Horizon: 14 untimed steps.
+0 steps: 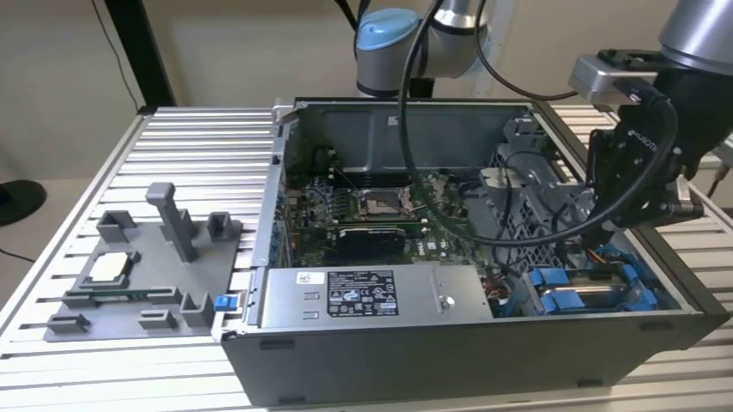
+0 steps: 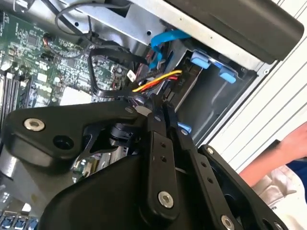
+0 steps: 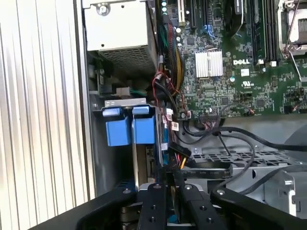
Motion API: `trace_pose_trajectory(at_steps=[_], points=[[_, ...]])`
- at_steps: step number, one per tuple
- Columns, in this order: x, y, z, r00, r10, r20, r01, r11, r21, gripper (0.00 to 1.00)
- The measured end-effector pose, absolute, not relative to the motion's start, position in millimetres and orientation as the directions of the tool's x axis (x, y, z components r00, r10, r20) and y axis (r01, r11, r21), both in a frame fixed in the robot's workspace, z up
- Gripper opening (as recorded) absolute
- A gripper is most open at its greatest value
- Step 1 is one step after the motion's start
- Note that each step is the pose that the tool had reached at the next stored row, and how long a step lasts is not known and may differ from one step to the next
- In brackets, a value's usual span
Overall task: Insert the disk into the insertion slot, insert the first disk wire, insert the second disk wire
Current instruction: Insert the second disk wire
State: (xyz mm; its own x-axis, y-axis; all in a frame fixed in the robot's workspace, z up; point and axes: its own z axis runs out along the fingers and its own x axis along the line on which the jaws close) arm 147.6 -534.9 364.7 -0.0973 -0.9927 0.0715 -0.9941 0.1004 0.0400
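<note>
Disk (image 1: 596, 296): seated in insertion slot (image 1: 538, 276).
Gripper (image 2: 165, 112): fingers pressed together, lowered at connector end beside coloured wire bundle (image 2: 156, 82); wire insertion judged underway, completion unconfirmed.

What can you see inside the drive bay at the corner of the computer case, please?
The insertion slot holds the disk in its blue carrier, whose blue clips show in the first wrist view. The tool covers the disk's connector end.

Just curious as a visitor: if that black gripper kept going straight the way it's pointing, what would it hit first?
Probably the bundle of yellow, red and black wires just past the gripper tips, with the grey drive bay and its blue clips behind. Depth is hard to judge.
</note>
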Motion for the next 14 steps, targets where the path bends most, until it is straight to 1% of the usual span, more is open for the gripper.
trace_pose_trajectory(at_steps=[3, 9, 14], points=[[144, -539, 363, -0.098, -0.994, 0.055, -0.995, 0.100, 0.031, 0.00], [142, -559, 359, -0.098, -0.994, 0.037, -0.995, 0.099, 0.029, 0.00], [140, -560, 356, -0.090, -0.996, 0.021, -0.996, 0.090, 0.013, 0.00]])
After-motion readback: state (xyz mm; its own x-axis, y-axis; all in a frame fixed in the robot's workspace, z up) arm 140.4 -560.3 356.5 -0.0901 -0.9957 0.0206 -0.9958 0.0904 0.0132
